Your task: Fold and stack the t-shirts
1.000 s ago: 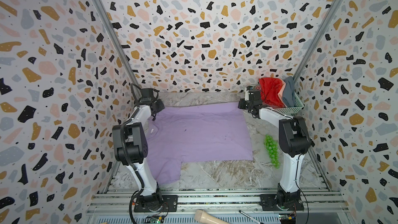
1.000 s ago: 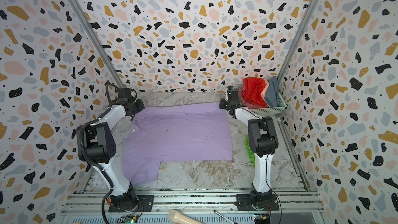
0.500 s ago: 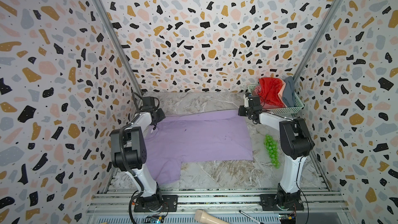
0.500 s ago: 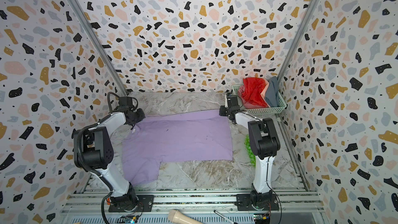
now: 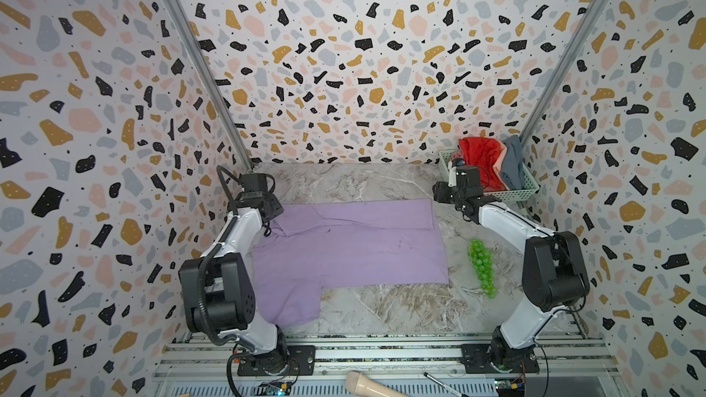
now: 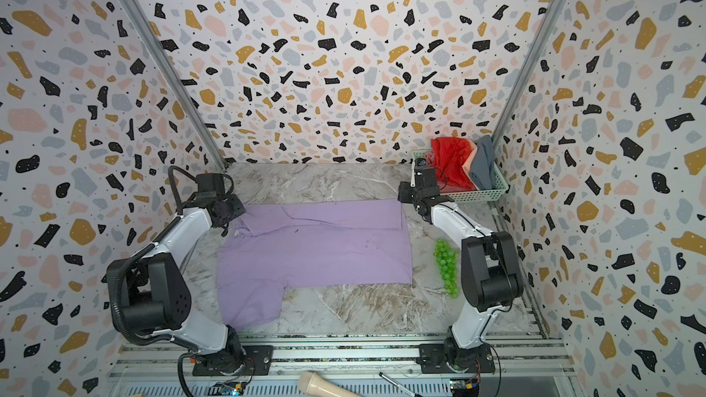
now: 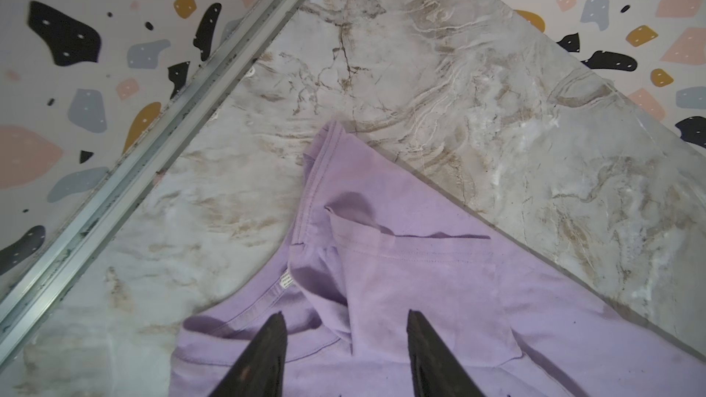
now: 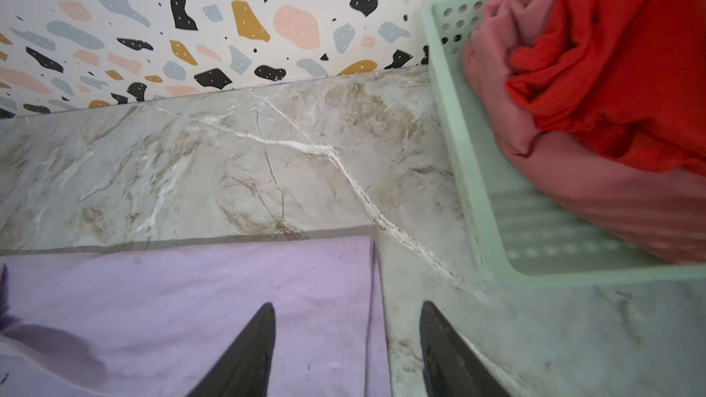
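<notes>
A lavender-purple t-shirt (image 5: 344, 253) (image 6: 313, 257) lies flat on the marble table, its far strip folded over onto itself. My left gripper (image 5: 272, 211) (image 7: 345, 313) is open well above the cloth beside the collar (image 7: 267, 299) at the shirt's far left. My right gripper (image 5: 439, 193) (image 8: 347, 304) is open over the far right corner, straddling the hem edge (image 8: 372, 299). Neither holds cloth. The red t-shirt (image 5: 481, 158) (image 8: 630, 51), the salmon pink one (image 8: 611, 204) and the blue-grey one (image 5: 514, 164) sit bunched in the basket.
The pale green mesh basket (image 5: 527, 192) (image 8: 458, 147) stands in the far right corner, close to my right gripper. A bunch of green grapes (image 5: 482, 267) lies right of the shirt. A beige handle (image 5: 366, 385) and a pen (image 5: 439, 379) lie on the front rail. Patterned walls close in on three sides.
Both grippers were shut on the shirt's far corners; they opened, letting the cloth go. The far strip now lies folded on the shirt.
</notes>
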`<state>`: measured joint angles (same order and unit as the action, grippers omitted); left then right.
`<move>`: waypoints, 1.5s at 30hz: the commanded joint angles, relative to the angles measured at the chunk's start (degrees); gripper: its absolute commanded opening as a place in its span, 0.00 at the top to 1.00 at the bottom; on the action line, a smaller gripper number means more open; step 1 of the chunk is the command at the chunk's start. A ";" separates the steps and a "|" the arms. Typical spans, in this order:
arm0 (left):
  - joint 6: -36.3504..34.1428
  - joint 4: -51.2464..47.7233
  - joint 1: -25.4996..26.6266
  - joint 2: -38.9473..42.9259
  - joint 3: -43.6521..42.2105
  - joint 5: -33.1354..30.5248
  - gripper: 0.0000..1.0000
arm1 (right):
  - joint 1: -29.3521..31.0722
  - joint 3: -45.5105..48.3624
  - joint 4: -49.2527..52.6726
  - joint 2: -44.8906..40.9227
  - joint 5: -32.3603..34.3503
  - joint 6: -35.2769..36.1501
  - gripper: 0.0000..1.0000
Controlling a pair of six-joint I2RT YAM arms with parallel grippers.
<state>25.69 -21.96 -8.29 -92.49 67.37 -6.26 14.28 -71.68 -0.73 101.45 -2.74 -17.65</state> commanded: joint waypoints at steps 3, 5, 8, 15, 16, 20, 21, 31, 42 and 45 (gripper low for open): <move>-1.43 0.98 -0.01 -5.55 2.32 2.53 0.50 | 2.11 -5.69 1.76 6.88 -8.77 0.05 0.42; -2.23 1.18 -0.01 -8.13 4.01 2.49 0.52 | 3.12 -7.08 2.34 9.26 -11.06 0.21 0.43; -2.23 2.28 -0.14 -11.00 5.48 0.63 0.52 | 4.58 -8.02 2.69 11.99 -12.89 1.16 0.43; -1.13 4.90 -0.22 -16.41 7.84 2.20 0.55 | 5.40 -8.37 2.57 15.41 -14.13 1.60 0.43; -1.02 4.82 -0.23 -17.13 8.10 2.07 0.57 | 5.40 -8.55 2.62 15.93 -14.41 1.68 0.43; -0.83 5.08 -0.23 -18.41 8.00 1.60 0.67 | 5.44 -9.18 3.09 17.26 -14.93 1.90 0.43; -0.82 5.16 -0.23 -18.34 7.81 1.45 0.71 | 5.38 -9.16 3.34 17.36 -14.92 1.84 0.43; -2.48 2.20 -0.32 -8.39 2.66 4.70 1.00 | 5.40 -7.16 4.38 17.01 -13.24 2.45 0.45; 0.72 -15.83 2.57 19.69 -12.91 8.36 0.72 | 5.30 -6.02 10.42 15.70 -10.34 7.07 0.47; 0.43 -19.25 2.67 21.02 -8.52 1.92 0.46 | 4.84 -6.18 11.08 15.27 -9.97 8.06 0.47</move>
<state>25.89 -36.18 -5.58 -72.20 55.72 -0.40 19.51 -78.22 5.96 119.09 -14.55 -11.73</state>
